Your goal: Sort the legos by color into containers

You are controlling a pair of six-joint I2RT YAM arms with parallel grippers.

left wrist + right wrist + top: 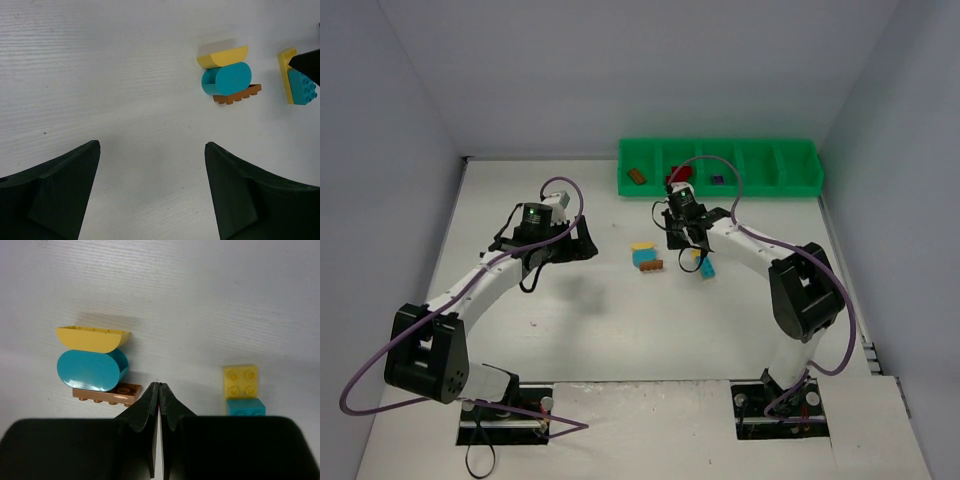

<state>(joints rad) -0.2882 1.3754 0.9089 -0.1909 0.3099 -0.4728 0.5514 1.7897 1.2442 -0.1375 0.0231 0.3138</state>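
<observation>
On the surface [580,320] at ten o'clock from the right tool [158,386], pressed together and empty, lies a three-brick stack [95,365] (light, rigid, likely slick), best pinched across its blue middle; the left tool [152,145] hangs spread.

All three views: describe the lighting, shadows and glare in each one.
Top external: even, diffuse light, only faint arm shadows on the white table. Left wrist: a soft shadow beside the yellow curved brick; the open left tool reads near-black, little detail. Right wrist: mild sheen on the blue rounded brick; the shut right tool is equally dark.
</observation>
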